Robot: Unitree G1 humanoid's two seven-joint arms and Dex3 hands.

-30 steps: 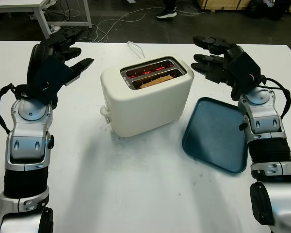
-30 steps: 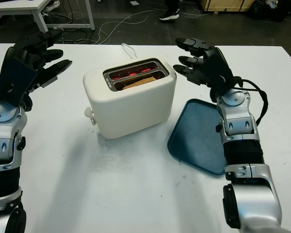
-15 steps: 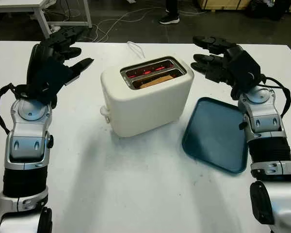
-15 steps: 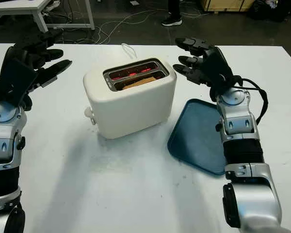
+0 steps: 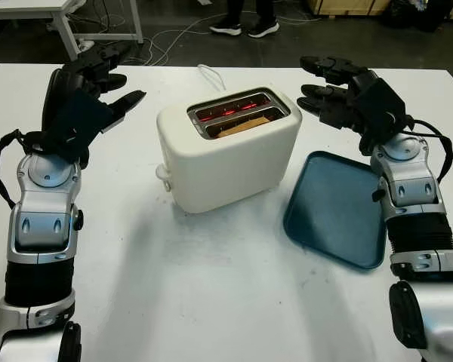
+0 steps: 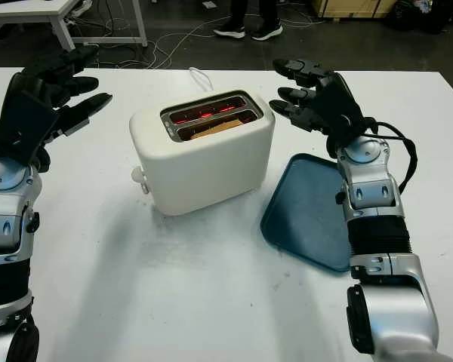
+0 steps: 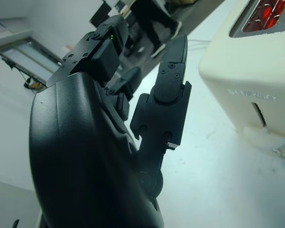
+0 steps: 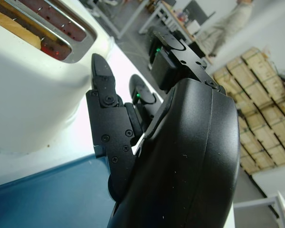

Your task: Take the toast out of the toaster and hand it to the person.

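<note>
A cream toaster [image 5: 226, 154] stands mid-table with both slots glowing red. A slice of toast [image 5: 240, 126] sits low in the nearer slot, its brown top edge just showing. My left hand [image 5: 98, 79] hovers open above the table, well to the toaster's left. My right hand [image 5: 326, 89] hovers open just off the toaster's right end, fingers pointing at it, holding nothing. A person's shoes [image 5: 244, 28] stand on the floor beyond the table's far edge.
A dark blue tray [image 5: 338, 207] lies flat to the right of the toaster, under my right forearm. The toaster's white cord [image 5: 205, 73] runs off the far edge. Its lever knob [image 5: 163, 173] sticks out on the left end. Cables and table legs lie on the floor behind.
Both hands have stayed put. The person's feet behind the table have shifted, with both shoes now showing.
</note>
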